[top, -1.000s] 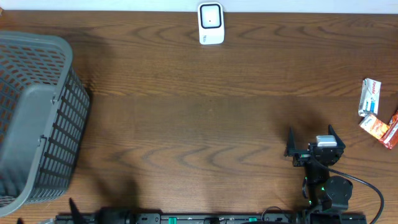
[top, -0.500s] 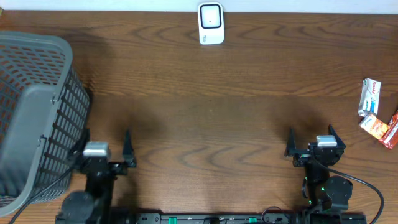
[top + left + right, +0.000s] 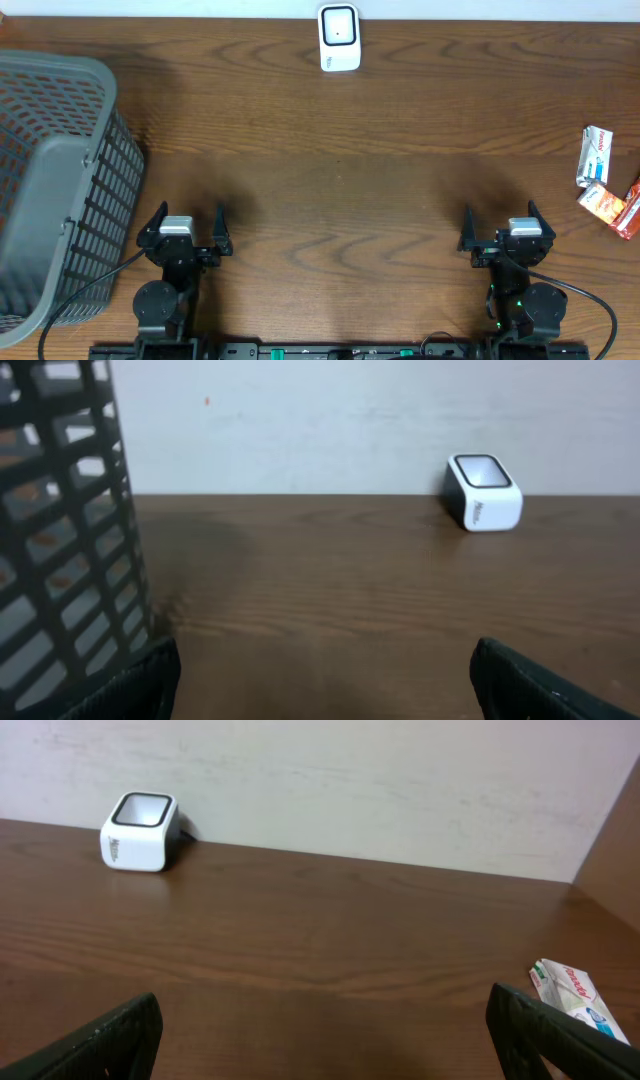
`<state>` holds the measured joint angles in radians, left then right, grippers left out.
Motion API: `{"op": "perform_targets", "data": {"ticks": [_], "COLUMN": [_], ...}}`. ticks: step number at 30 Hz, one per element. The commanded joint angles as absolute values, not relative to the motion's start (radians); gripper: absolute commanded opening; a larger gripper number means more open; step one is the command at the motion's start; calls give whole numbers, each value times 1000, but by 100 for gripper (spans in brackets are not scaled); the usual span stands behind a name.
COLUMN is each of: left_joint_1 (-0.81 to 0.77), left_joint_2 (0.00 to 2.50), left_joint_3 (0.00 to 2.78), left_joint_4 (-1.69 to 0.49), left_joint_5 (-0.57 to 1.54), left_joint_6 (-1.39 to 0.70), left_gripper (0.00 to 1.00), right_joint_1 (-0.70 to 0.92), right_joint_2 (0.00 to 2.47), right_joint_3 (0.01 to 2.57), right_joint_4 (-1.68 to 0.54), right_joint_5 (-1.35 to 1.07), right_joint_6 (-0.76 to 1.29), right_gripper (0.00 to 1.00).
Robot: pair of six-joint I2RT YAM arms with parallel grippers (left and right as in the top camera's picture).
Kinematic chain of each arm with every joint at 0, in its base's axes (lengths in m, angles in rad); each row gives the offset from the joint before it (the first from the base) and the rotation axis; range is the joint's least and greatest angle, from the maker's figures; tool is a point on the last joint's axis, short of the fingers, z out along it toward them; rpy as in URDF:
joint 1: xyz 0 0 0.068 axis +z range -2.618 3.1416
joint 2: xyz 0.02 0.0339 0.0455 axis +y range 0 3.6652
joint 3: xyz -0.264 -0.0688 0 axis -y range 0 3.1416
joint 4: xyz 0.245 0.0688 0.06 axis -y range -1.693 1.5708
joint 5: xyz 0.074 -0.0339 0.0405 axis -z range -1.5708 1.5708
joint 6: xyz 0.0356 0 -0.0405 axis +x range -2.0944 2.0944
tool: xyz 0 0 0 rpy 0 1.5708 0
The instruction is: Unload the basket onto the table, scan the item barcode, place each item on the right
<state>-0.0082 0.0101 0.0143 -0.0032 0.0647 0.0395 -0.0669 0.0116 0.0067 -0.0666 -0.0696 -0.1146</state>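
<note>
The white barcode scanner (image 3: 339, 38) stands at the table's far edge, in the middle; both wrist views show it too (image 3: 483, 492) (image 3: 140, 832). At the right edge lie a white box (image 3: 595, 155) (image 3: 572, 990) and an orange packet (image 3: 615, 207). My left gripper (image 3: 190, 212) (image 3: 325, 670) is open and empty near the front edge, just right of the basket. Near the front right my right gripper (image 3: 500, 214) (image 3: 322, 1020) is also open and empty, some way left of and nearer than the packets.
A large grey mesh basket (image 3: 50, 190) (image 3: 70, 540) fills the left side, close against my left arm. A pale wall runs behind the table's far edge. Bare wood lies between the grippers and the scanner.
My left arm has come up from the front edge into view and shifted a little right beside the basket. The right arm and the packets have not moved.
</note>
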Motion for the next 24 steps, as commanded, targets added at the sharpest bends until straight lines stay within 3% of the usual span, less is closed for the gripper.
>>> {"op": "perform_targets", "data": {"ticks": [1, 24], "left_joint_1": [1, 55], "left_joint_2": [2, 2], "left_joint_3": [4, 4], "left_joint_4": [-11, -71], "left_joint_5": [-2, -31], "left_joint_6": [-13, 2], "left_gripper": [93, 93], "right_joint_1": [-59, -59], "right_joint_2": [6, 6], "right_joint_3": [6, 6], "right_joint_4": [-70, -71], "right_joint_5": [-61, -61], "right_joint_6": [-128, -128], "right_gripper": [99, 99]}}
